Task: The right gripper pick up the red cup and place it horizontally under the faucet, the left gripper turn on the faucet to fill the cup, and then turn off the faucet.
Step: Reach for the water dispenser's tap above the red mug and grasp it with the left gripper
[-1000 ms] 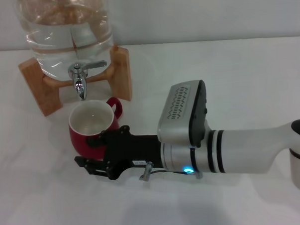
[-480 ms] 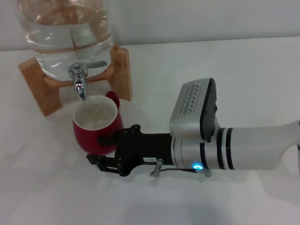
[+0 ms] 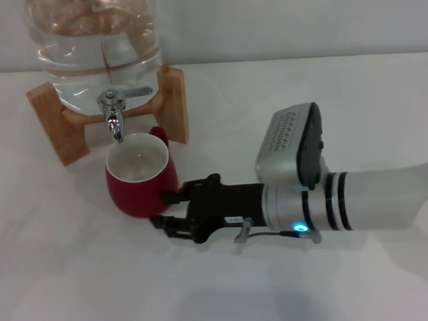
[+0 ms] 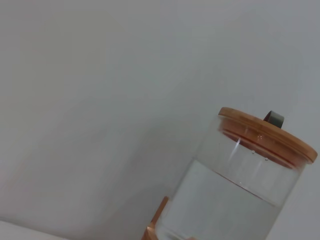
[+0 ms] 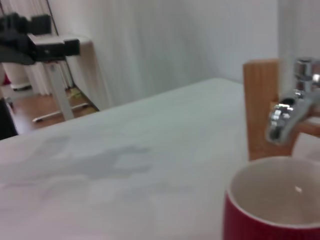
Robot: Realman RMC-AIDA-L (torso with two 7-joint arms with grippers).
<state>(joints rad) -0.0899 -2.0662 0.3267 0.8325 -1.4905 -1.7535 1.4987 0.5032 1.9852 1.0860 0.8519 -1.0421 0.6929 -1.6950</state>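
Right gripper (image 3: 168,210): jaws apart, one finger beside red cup (image 3: 139,177) wall, other lower and clear of it. Red cup upright on table (image 3: 53,267), mouth beneath faucet (image 3: 115,113) spout, near far-left corner. Faucet on glass jar (image 3: 91,41) in wooden stand (image 3: 172,102).

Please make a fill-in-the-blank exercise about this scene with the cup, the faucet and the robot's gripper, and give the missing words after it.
1. The red cup stands on the table with its opening facing ____.
2. The spout of the faucet hangs over the cup's ____.
3. The jar has a lid made of ____.
4. The right gripper is beside the cup on the side away from the ____.

Missing words: up; rim; wood; faucet
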